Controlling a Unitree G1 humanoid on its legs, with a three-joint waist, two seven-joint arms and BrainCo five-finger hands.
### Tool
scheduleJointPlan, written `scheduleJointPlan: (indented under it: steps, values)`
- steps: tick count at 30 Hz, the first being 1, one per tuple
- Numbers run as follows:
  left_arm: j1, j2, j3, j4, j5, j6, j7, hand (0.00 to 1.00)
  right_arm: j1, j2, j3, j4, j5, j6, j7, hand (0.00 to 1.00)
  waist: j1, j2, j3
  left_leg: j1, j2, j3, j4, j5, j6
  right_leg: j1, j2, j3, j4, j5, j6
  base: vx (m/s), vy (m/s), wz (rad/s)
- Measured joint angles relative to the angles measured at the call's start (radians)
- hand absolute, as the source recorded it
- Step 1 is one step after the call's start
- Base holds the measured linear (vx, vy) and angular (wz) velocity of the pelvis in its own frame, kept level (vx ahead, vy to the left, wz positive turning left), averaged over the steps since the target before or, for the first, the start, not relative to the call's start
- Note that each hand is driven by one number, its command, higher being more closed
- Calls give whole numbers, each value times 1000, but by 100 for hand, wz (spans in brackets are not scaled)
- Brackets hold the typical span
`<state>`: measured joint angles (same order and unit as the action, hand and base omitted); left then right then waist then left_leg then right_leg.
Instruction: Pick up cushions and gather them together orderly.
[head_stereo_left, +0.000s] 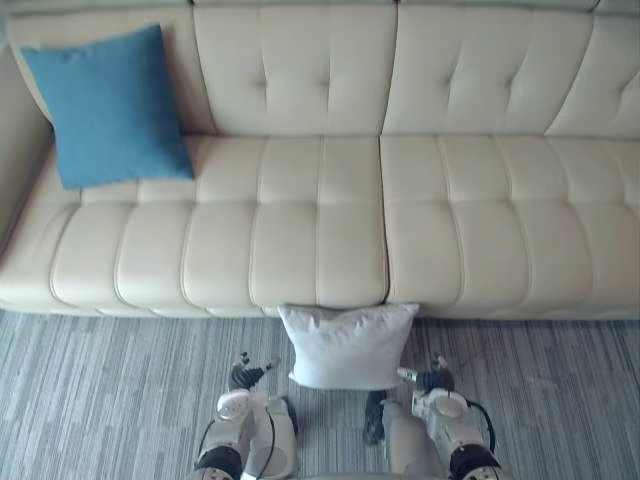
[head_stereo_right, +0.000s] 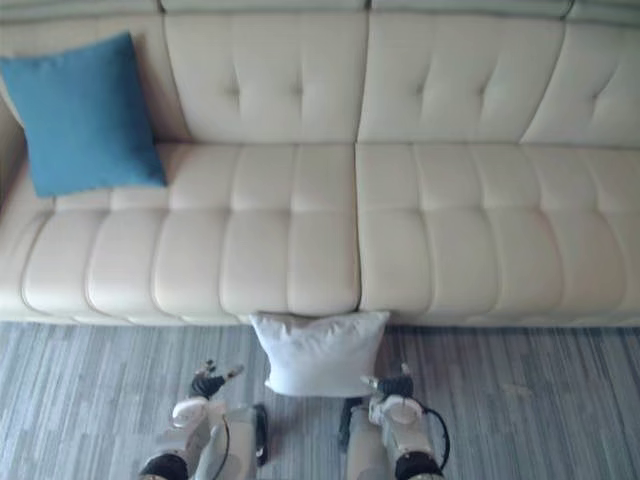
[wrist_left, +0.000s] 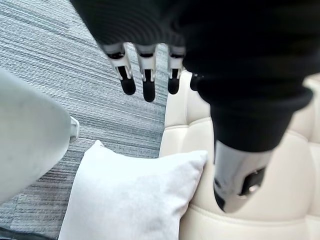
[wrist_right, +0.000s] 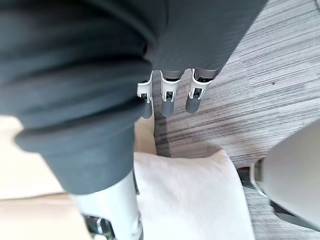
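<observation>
Sofa (head_stereo_left: 320, 230) front props 1 white cushion (head_stereo_left: 347, 345) on the carpet (head_stereo_left: 100, 390). Our left hand (head_stereo_left: 248, 378) and right hand (head_stereo_left: 434, 380) flank that cushion, fingers (wrist_left: 148, 87) apart and empty.

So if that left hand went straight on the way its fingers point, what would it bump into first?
The left hand would probably meet the white cushion standing against the sofa front first; depth is unclear.
</observation>
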<state>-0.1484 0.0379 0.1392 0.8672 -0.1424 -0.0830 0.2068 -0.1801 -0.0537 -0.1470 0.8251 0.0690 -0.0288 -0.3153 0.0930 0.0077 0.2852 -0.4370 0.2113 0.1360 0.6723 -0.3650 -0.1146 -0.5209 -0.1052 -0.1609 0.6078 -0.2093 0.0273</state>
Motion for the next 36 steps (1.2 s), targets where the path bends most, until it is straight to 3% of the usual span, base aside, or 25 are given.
scheduleJointPlan:
  steps: [4, 9, 11, 13, 15, 22, 29, 30, 31, 36]
  values:
    - [-76, 18, 0, -16, -45, 0, 14, 0, -58, -8, -9, -30, 22, 1, -25, 0, 3, -30, 53, -143, 13, -15, 105, -17, 4, -146, -3, 6, 105, -21, -2, -176, -85, -6]
    - [-172, 40, 6, -43, -79, 0, 44, 0, -177, -17, -47, -30, 55, 10, -60, 0, 2, -37, 85, -326, 21, -46, 204, -18, 3, -322, -8, 6, 198, -22, -17, -89, -57, 0]
    - [-264, 72, 7, -51, -98, -1, 53, 0, -278, -47, -49, -31, 63, 11, -67, 0, 0, -39, 119, -445, 22, -68, 274, -17, 0, -433, -13, 5, 264, -17, -40, -99, -51, 6]
    - [-320, 92, 9, -53, -102, -1, 54, 0, -351, -70, -48, -31, 70, 12, -75, 0, 0, -41, 131, -520, 23, -79, 310, -17, 0, -503, -14, 6, 296, -18, -42, -88, -40, 2]
    - [-407, 133, 7, -60, -118, -2, 54, 0, -461, -104, -49, -43, 88, 12, -78, 0, -6, -42, 183, -594, 25, -96, 348, -16, -1, -571, -14, 4, 327, -15, -47, -107, -38, 1]
    - [-610, 204, -23, -92, -145, -21, 72, 0, -672, -170, -48, -61, 102, 12, -92, 0, -12, -62, 239, -810, 25, -116, 408, -4, -3, -775, -14, 1, 371, 5, -56, -47, -13, -3]
    - [-773, 168, -52, -113, -156, -22, 127, 0, -802, -139, -21, -59, 154, 11, -142, 0, -15, -62, 258, -934, 12, -157, 436, 5, -15, -888, -22, -16, 416, 5, -57, -29, -4, 6]
    - [-789, 157, -61, -119, -156, -22, 144, 0, -806, -138, -3, -59, 167, 11, -154, 100, -15, -62, 258, -937, 10, -162, 435, 6, -17, -891, -23, -18, 420, 5, -56, -28, -4, 9]
    - [-791, 142, -66, -137, -156, -23, 161, 100, -809, -133, 10, -59, 169, 11, -165, 100, -16, -62, 258, -938, 9, -167, 433, 8, -20, -891, -23, -22, 421, 5, -56, -35, -3, 10]
    - [-823, 110, -94, -194, -155, -31, 238, 100, -840, -105, 66, -69, 165, 1, -212, 100, -30, -62, 258, -958, 7, -174, 423, 22, -24, -909, -23, -26, 418, -5, -41, -40, 6, 3]
